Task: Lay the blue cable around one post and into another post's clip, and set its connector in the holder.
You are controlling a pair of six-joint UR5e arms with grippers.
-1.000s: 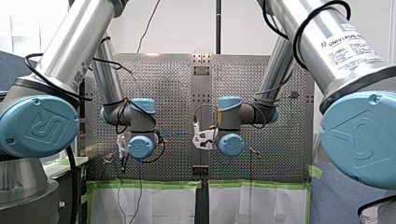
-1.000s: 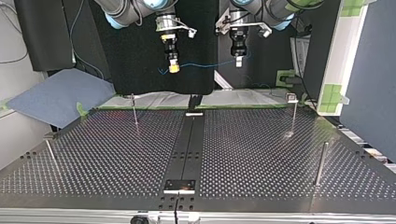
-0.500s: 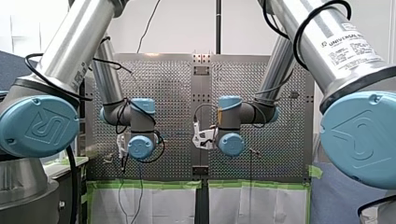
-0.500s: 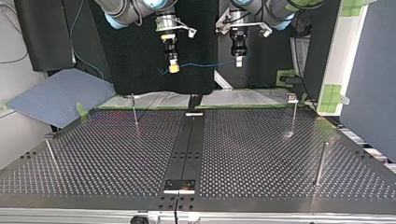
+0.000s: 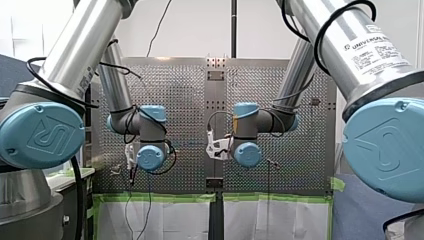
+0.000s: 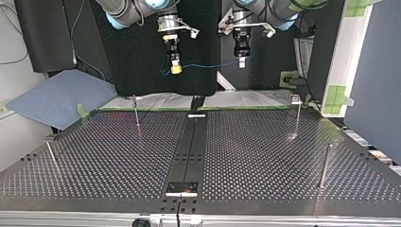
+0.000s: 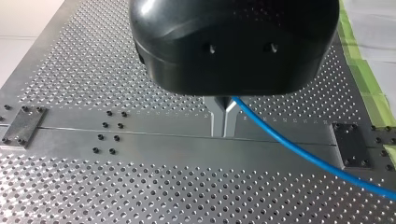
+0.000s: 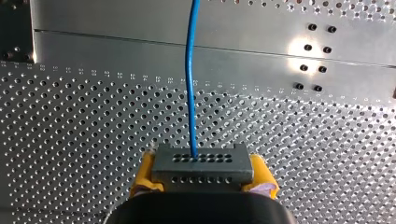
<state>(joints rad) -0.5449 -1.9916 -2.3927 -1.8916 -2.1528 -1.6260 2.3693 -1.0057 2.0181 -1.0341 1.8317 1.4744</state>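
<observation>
The connector (image 8: 201, 163) pinched in the right gripper (image 6: 176, 69) and the blue cable (image 8: 189, 79) nipped in the left gripper (image 6: 241, 62) should be lowered together, lightly taut.

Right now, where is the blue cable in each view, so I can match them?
Front view: too thin to pick out.
Top view: blue cable strung in mid-air between my right tool and my left tool.
Left wrist view: cable leaves my left tool, shut on it, and trails off beside it.
Right wrist view: cable runs ahead from the grey connector in my right tool.
Shared landmark: the smooth centre strip.
</observation>
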